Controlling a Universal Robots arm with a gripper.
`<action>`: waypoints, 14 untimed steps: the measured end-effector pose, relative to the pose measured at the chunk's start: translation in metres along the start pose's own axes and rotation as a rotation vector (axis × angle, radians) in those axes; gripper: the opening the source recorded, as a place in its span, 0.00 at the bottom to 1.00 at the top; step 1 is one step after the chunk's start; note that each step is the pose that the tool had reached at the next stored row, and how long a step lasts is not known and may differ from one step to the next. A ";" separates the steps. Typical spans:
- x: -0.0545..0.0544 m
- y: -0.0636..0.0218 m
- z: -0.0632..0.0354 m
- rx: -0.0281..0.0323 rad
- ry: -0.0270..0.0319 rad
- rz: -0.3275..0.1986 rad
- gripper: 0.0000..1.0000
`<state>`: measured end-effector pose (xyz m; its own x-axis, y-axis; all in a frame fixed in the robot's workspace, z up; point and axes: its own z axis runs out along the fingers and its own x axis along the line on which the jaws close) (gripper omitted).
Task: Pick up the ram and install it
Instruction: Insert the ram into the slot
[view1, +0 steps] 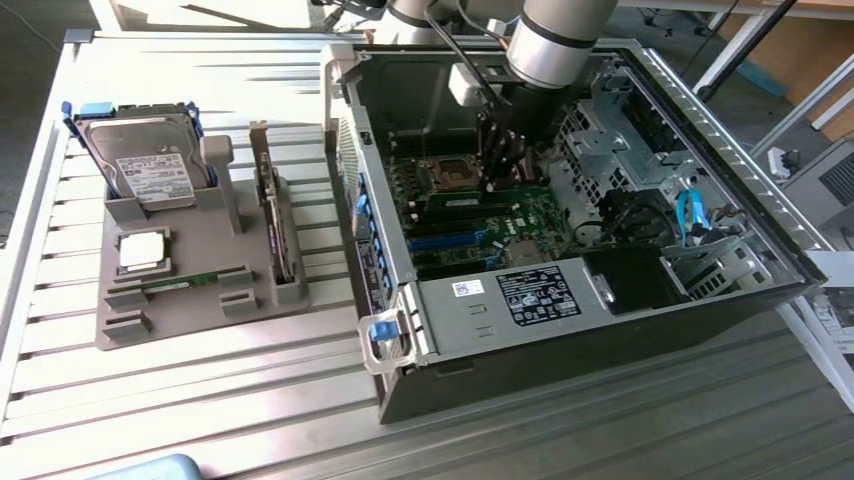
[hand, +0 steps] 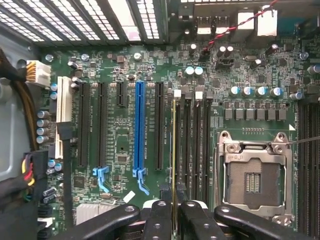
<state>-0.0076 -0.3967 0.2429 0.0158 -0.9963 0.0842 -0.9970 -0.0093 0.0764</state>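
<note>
Seating is the step in hand. In the exterior view the gripper (view1: 505, 172) is reaching down into the case (view1: 747, 290), working just beside the socket (view1: 447, 174); a twin stick (view1: 180, 284) is lying near the tray's (view1: 200, 325) front edge.

In the wrist view the fingers (hand: 157, 215) are pinching the ram (hand: 173, 145), nearly closed on its thin edge. It is standing edge-on along the memory slot nearest the blue slot (hand: 139, 125) — whether it is touching, I cannot tell. Doing this well, I judge, is meaning keeping the ram upright and parallel and pressing evenly — any tilt is risking a jammed corner.
</note>
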 end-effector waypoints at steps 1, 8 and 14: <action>-0.001 0.0002 0.0009 0.0001 -0.0006 0.000 0.14; -0.002 0.0018 0.0029 0.0001 -0.0013 0.000 0.14; -0.003 0.0014 0.0077 0.0001 -0.0013 0.000 0.14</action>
<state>-0.0097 -0.3946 0.2351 0.0158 -0.9964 0.0829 -0.9970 -0.0094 0.0763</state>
